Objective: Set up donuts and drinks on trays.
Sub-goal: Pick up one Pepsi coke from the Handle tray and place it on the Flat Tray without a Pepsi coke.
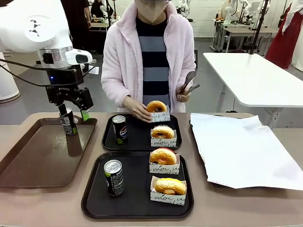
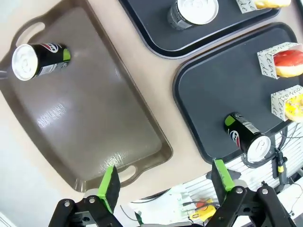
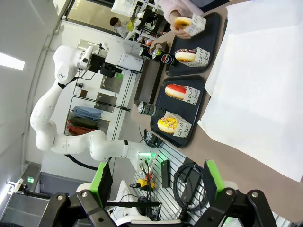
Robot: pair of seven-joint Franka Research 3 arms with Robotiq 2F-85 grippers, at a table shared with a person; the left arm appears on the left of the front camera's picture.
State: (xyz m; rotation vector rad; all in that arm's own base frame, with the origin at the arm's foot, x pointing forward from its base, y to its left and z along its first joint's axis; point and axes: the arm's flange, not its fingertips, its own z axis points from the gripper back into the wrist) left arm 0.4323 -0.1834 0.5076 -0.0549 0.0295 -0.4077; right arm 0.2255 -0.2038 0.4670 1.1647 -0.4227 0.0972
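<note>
From the front I count three cans: one on the brown tray, one on the far tray and one on the near tray. There are four donuts: two on the near tray, one on the far tray, and one in the person's hand above the far tray. The other hand holds tongs. My left pincer hangs fingers down over the brown tray, spread wide, well above its can; the pads do not touch it.

In the left wrist view the left pincer stands wide open and empty. Three cans show here: one on the brown tray and one on each black tray.

In the right wrist view the right pincer is wide open, holding nothing, well apart from the desk. Both black trays, four donuts and the white paper lie far ahead.
</note>
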